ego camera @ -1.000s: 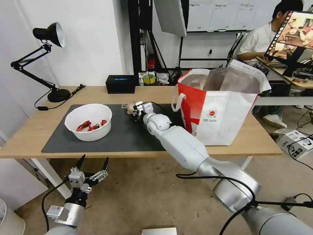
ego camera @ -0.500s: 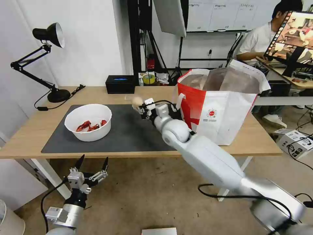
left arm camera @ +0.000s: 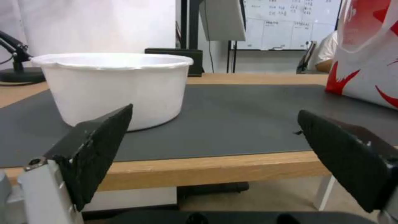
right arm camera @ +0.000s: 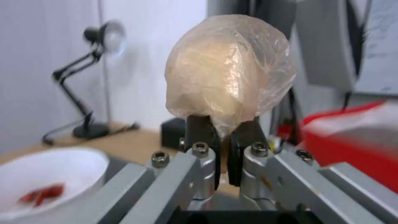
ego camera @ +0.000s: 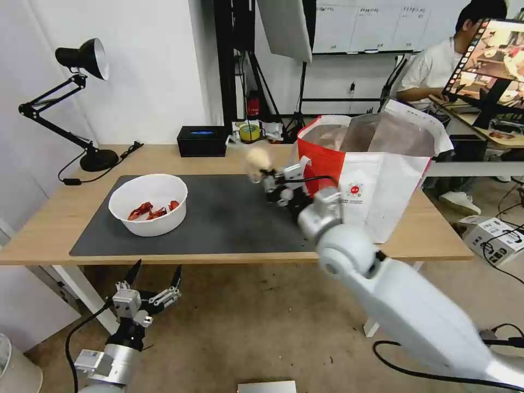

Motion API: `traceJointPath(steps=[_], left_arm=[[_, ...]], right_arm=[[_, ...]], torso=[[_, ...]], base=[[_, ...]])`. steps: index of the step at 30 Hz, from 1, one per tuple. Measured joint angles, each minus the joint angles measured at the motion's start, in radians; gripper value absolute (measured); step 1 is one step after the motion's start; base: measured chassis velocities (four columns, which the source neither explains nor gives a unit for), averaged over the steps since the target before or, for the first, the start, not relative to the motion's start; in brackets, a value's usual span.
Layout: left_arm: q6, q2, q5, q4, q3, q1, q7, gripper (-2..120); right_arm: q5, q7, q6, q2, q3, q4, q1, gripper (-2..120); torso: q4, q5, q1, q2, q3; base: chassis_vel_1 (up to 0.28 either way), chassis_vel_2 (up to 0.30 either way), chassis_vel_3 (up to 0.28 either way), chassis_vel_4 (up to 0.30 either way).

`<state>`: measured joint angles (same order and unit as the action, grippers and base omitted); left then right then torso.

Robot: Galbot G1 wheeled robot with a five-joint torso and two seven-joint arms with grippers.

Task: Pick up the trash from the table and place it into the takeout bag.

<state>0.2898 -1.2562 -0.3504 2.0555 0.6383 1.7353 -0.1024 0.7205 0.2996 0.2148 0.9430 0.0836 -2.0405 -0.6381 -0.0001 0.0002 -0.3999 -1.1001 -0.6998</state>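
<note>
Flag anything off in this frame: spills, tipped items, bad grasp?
Nothing stands out. The right gripper is shut on the bagged bun, pinching the plastic at its base, lifted above the mat beside the takeout bag. The white bowl sits upright with scraps inside. The left gripper is held open in front of the table edge.
</note>
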Motion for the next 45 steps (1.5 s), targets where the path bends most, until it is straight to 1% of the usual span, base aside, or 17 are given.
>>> traceJointPath(steps=[1,3,6,12,16,21,23,25,27,30,31,33,38,39,42,44,45], left_arm=[[0.0,0.0,0.0,0.0,0.0,0.0,0.0,100],[-0.001,-0.006,0.008,0.003,-0.007,-0.001,0.0,100],[-0.002,-0.009,0.012,0.005,-0.012,0.0,0.0,100],[-0.003,-0.011,0.016,0.008,-0.018,0.0,0.0,100],[-0.005,-0.007,0.017,0.009,-0.02,-0.002,0.0,100],[-0.006,-0.003,0.016,0.009,-0.021,-0.003,0.0,100],[-0.006,-0.002,0.016,0.009,-0.021,-0.003,0.0,100],[-0.007,0.001,0.015,0.01,-0.021,-0.003,0.0,100],[-0.007,0.002,0.014,0.01,-0.021,-0.004,0.0,100],[-0.008,0.003,0.013,0.007,-0.023,-0.01,0.0,100],[-0.008,0.003,0.013,0.007,-0.023,-0.01,0.0,100],[-0.008,0.002,0.013,0.004,-0.027,-0.013,0.0,100],[-0.01,0.004,0.013,-0.004,-0.032,-0.023,0.0,100],[-0.01,0.004,0.013,-0.004,-0.032,-0.023,0.0,100],[-0.011,0.005,0.013,-0.008,-0.035,-0.029,0.0,100],[-0.011,0.005,0.013,-0.009,-0.035,-0.03,0.0,100],[-0.012,0.006,0.012,-0.009,-0.035,-0.031,0.0,100]], right_arm=[[0.0,0.0,0.0,0.0,0.0,0.0,0.0,3],[0.027,0.018,-0.051,-0.042,-0.063,-0.02,0.003,3],[0.05,0.036,-0.074,-0.071,-0.103,-0.022,0.014,3],[0.096,0.085,-0.075,-0.116,-0.171,-0.009,0.027,3],[0.13,0.118,-0.048,-0.136,-0.198,0.025,0.026,3],[0.156,0.153,0.031,-0.145,-0.207,0.049,0.019,3],[0.156,0.164,0.06,-0.148,-0.206,0.05,0.018,6],[0.156,0.176,0.096,-0.151,-0.203,0.05,0.022,16],[0.156,0.181,0.115,-0.154,-0.201,0.049,0.027,19],[0.17,0.191,0.19,-0.168,-0.197,0.047,0.044,34],[0.17,0.191,0.19,-0.168,-0.197,0.047,0.044,34],[0.178,0.191,0.22,-0.177,-0.197,0.049,0.052,44],[0.191,0.19,0.247,-0.184,-0.192,0.054,0.063,63],[0.191,0.19,0.247,-0.184,-0.192,0.054,0.063,63],[0.192,0.189,0.258,-0.181,-0.182,0.057,0.071,78],[0.192,0.189,0.259,-0.18,-0.18,0.058,0.074,82],[0.192,0.189,0.262,-0.178,-0.175,0.061,0.079,88]], torso=[[0.0,0.0,0.0,0.0,0.0],[0.0,0.0,0.0,0.0,0.0],[0.0,0.0,0.0,0.0,0.0],[0.0,-0.0002,0.0,0.0,0.0],[0.0,0.0,0.0,0.0,0.0],[0.0001,0.0,0.0,0.0,0.0],[0.0001,0.0,0.0,0.0,0.0],[0.0,-0.0001,0.0,0.0,0.0],[0.0001,-0.0001,0.0,0.0,0.0],[0.0001,-0.0003,0.0,0.0,0.0],[0.0001,-0.0003,0.0,0.0,0.0],[0.0001,-0.0002,0.0,0.0,0.0],[0.0001,-0.0002,0.0,0.0,0.0],[0.0001,-0.0002,0.0,0.0,0.0],[0.0,-0.0002,0.0,0.0,0.0],[0.0001,-0.0002,0.0,0.0,0.0],[0.0001,-0.0002,0.0,0.0,0.0]], base=[[0.0,0.0,0.0,0.0],[0.0,0.0,0.0,0.0],[0.0,0.0,0.0,0.0],[0.0,0.0,0.0,0.0],[0.0,0.0,0.0,0.0],[0.0,0.0,0.0,0.0],[0.0,0.0,0.0,0.0],[0.0,0.0,0.0,0.0],[0.0,0.0,0.0,0.0],[0.0,0.0,0.0,0.0],[0.0,0.0,0.0,0.0],[0.0,0.0,0.0,0.0],[0.0,0.0,0.0,0.0],[0.0,0.0,0.0,0.0],[0.0,0.0,0.0,0.0],[0.0,0.0,0.0,0.0],[0.0,0.0,0.0,0.0]])
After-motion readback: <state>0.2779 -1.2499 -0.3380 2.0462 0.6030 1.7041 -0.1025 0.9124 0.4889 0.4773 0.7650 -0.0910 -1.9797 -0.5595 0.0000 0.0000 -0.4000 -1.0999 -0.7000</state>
